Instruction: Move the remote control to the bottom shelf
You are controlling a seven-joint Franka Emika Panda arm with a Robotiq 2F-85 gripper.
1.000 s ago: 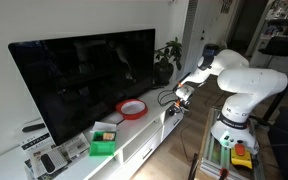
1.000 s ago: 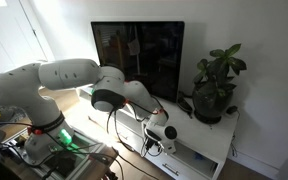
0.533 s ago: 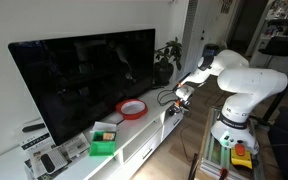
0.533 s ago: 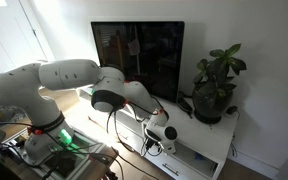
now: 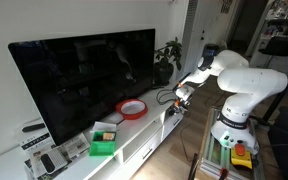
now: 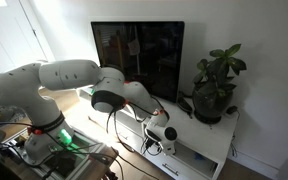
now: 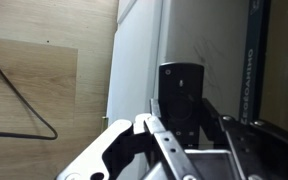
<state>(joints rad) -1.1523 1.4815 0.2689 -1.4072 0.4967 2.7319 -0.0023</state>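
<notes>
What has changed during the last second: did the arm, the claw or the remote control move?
Nothing visibly changed. In both exterior views the claw is where it was, and the red-rimmed dish and the green box have not moved. The wrist view has no earlier picture to compare; there the remote control lies between the claw's fingers.

— Where's the remote control (image 7: 181,92)?
— Centre frame, dark, on the white bench (image 7: 136,70), its lower end between the end effector (image 7: 184,124) fingers (image 7: 124,140).
— Clamped?
— Yes. Wood floor (image 7: 34,95) fills the left.
</notes>
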